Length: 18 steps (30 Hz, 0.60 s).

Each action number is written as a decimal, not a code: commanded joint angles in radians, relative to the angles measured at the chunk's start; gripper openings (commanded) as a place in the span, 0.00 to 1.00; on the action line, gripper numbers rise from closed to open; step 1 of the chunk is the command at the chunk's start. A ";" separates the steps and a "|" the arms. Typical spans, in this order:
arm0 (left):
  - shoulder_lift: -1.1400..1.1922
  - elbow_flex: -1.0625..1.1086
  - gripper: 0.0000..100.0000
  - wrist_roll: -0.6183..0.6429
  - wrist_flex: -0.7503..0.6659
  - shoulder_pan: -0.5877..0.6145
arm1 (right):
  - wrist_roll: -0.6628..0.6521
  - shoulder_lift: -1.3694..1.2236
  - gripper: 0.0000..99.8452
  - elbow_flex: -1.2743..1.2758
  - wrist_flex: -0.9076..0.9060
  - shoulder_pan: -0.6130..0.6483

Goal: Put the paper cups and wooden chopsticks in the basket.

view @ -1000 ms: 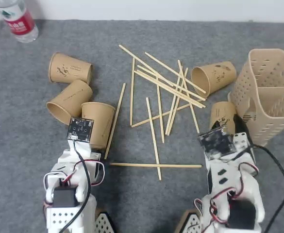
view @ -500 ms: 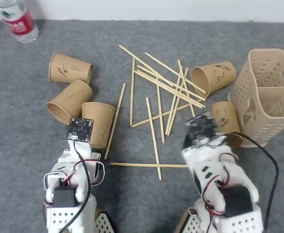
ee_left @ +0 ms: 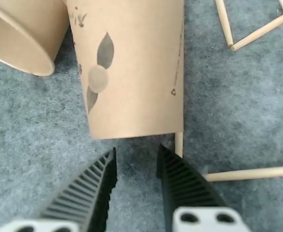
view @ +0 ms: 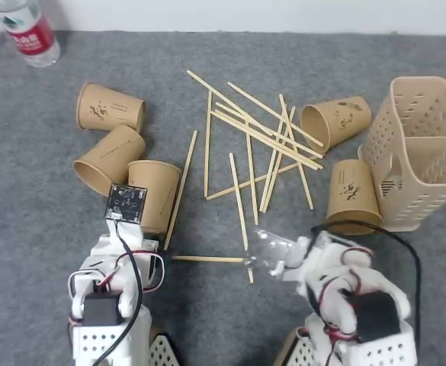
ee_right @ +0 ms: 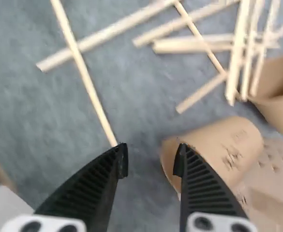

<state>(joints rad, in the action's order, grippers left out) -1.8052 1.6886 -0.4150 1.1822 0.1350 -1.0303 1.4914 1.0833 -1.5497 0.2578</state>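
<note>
collection looks barely begun: the basket (view: pixel 417 202) appears empty. the right gripper (ee_right: pixel 148 159), part-open and empty, hangs left of the basket over a chopstick (ee_right: pixel 83 72) end; next it should lower and pinch. the left gripper (ee_left: pixel 134 164), likewise part-open and empty, faces a paper cup (ee_left: pixel 131 67) far left of the basket.

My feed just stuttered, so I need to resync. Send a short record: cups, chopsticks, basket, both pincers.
cups: five, all on their sides; three at the left, two beside the basket; none inside it
chopsticks: scattered loose on the carpet, centre
basket: far right, nothing seen inside
left pincer: open, empty, just short of a cup's end
right pincer: open, empty, between a chopstick tip and a cup
</note>
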 commanded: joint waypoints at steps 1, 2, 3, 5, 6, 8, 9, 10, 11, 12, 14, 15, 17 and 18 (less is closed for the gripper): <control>-0.012 -0.005 0.13 -0.009 0.003 0.003 | -0.124 -0.004 0.16 -0.055 0.042 -0.200; -0.012 -0.005 0.13 -0.009 0.003 0.003 | -0.124 -0.004 0.16 -0.055 0.081 -0.255; -0.012 -0.005 0.13 -0.009 0.003 0.003 | -0.120 -0.004 0.16 -0.049 0.119 -0.300; -0.012 -0.005 0.13 -0.009 0.003 0.003 | -0.049 -0.004 0.16 -0.026 0.197 -0.354; -0.012 -0.005 0.13 -0.009 0.003 0.002 | 0.008 -0.004 0.16 -0.008 0.232 -0.360; -0.012 -0.005 0.13 -0.009 0.003 0.002 | 0.104 -0.004 0.16 0.046 0.292 -0.361; -0.012 -0.005 0.13 -0.009 0.003 0.002 | 0.126 -0.004 0.16 0.074 0.323 -0.364; -0.012 -0.005 0.13 -0.009 0.003 0.002 | 0.130 -0.004 0.16 0.101 0.344 -0.366; -0.012 -0.005 0.13 -0.009 0.003 0.002 | 0.129 -0.004 0.16 0.127 0.358 -0.366; -0.012 -0.005 0.13 -0.009 0.003 0.002 | 0.129 -0.004 0.17 0.150 0.367 -0.366; -0.012 -0.005 0.13 -0.009 0.003 0.002 | 0.123 -0.004 0.21 0.187 0.372 -0.361; -0.012 -0.005 0.13 -0.009 0.003 0.002 | 0.098 -0.004 0.25 0.201 0.374 -0.360; -0.012 -0.005 0.13 -0.009 0.003 0.002 | 0.032 -0.004 0.31 0.219 0.377 -0.366; -0.012 -0.005 0.13 -0.009 0.003 0.002 | -0.002 -0.004 0.31 0.224 0.377 -0.367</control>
<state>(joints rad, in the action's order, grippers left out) -1.8052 1.6886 -0.4150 1.1822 0.1320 -0.9567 1.4760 1.3042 -1.1937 -0.0967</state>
